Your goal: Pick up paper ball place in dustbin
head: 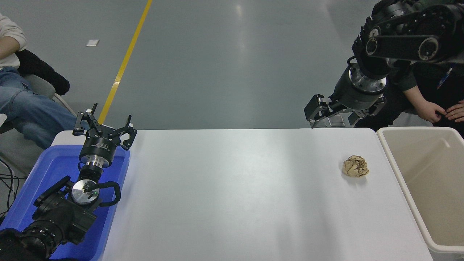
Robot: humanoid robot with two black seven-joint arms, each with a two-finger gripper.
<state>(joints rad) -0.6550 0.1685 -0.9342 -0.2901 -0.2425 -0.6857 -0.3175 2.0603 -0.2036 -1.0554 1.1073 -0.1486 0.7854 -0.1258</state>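
The paper ball, a tan-brown crumpled wad, lies on the white table at the right, close to the dustbin. The dustbin is a large beige bin at the table's right edge, and it looks empty inside. My right gripper hangs open above the table's far edge, behind the ball and a little to its left, holding nothing. My left gripper is parked open over the blue tray at the lower left.
A shallow blue tray sits at the table's left end under my left arm. A seated person in jeans is at the far left. Another person's hands rest behind the dustbin at the far right.
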